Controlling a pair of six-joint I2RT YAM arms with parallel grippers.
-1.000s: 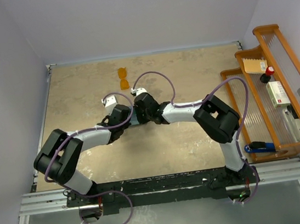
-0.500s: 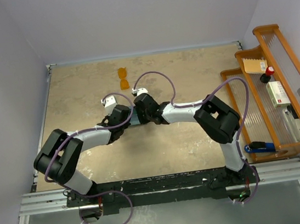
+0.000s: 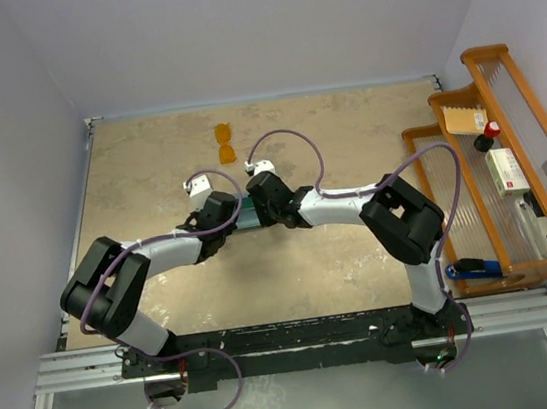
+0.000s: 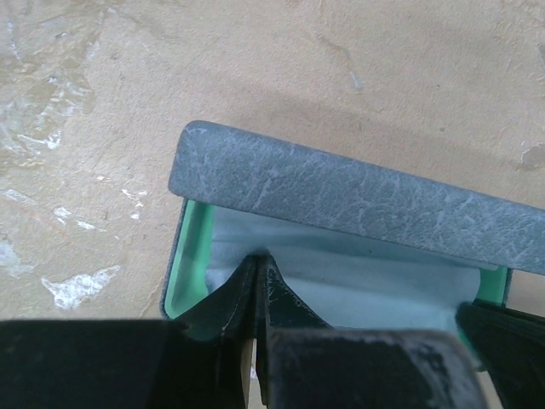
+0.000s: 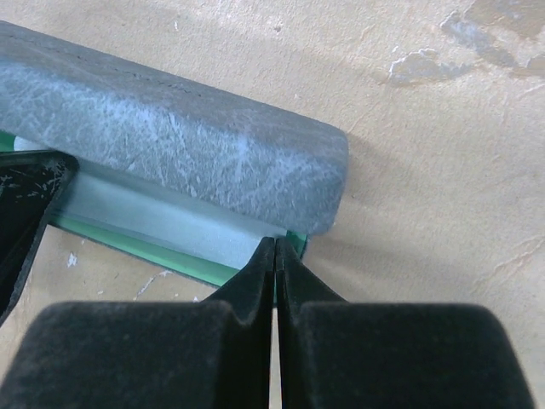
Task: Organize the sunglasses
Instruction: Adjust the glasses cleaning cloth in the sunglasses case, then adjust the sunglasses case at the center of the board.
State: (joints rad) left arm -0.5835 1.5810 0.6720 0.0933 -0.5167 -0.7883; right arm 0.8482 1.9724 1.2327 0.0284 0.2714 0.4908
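The sunglasses [image 3: 226,142], small with orange-amber lenses, lie alone on the table near its far edge, beyond both arms. The grey-blue case [image 4: 341,196] stands partly open and shows its teal-green lining [image 4: 358,273]. From above it is mostly hidden between the two wrists, with a sliver of case [image 3: 246,215] showing. My left gripper [image 4: 260,260] is shut, its tips poked into the opening against the lining. My right gripper [image 5: 275,247] is shut too, its tips at the case's [image 5: 170,145] end corner, under the lid against the green rim.
A wooden rack [image 3: 538,260] stands along the right side with small boxes and a red-capped item in it. A blue-handled tool [image 3: 468,268] lies at its near end. Grey walls close in the table on the left and far sides.
The right arm's elbow and wrist have shifted slightly right and toward the near side. The left arm and the sunglasses have stayed put.
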